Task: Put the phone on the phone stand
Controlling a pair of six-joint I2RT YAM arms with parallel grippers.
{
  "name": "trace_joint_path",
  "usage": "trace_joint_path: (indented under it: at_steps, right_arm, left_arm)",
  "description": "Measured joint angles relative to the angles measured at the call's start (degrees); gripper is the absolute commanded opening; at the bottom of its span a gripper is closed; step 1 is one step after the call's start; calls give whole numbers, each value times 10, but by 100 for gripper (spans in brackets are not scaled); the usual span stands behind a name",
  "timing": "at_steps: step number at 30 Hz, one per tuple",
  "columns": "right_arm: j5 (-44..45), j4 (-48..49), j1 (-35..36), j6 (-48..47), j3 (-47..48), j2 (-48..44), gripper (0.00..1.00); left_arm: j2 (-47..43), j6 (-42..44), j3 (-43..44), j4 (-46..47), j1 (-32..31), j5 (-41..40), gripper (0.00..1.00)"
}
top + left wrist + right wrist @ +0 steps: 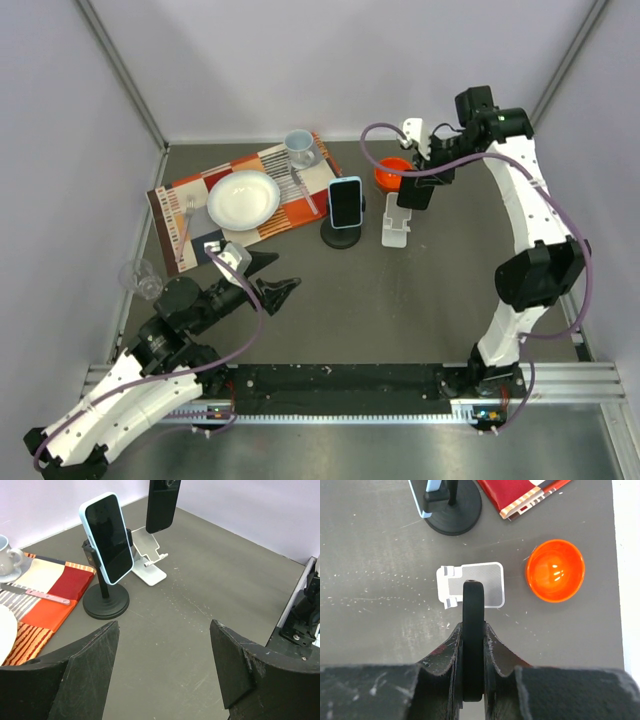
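My right gripper [473, 628] is shut on a black phone [473, 605], seen edge-on between its fingers. The phone hangs upright [415, 190] just above the white phone stand [395, 226], which shows directly below it in the right wrist view [487, 583]. A second phone in a light blue case [346, 200] rests on a black round-based stand [105, 604] to the left. My left gripper [268, 276] stands open and empty over bare table, some way in front of both stands. From the left wrist, the black phone [161, 505] hovers over the white stand [150, 566].
An orange bowl [392, 175] sits close behind the white stand. A striped placemat [180, 205] at the back left carries a white plate [243, 198], a cup [299, 148] and cutlery. A clear glass [140, 277] stands by the left wall.
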Motion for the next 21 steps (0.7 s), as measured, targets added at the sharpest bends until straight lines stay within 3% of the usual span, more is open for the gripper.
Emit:
trace_joint_path:
  at_steps: [11, 21]
  right_arm:
    - [-20, -17, 5, -12, 51, 77, 0]
    - [-47, -17, 11, -18, 63, 89, 0]
  left_arm:
    - [3, 11, -1, 0, 0, -36, 78]
    - [4, 15, -1, 1, 0, -44, 78]
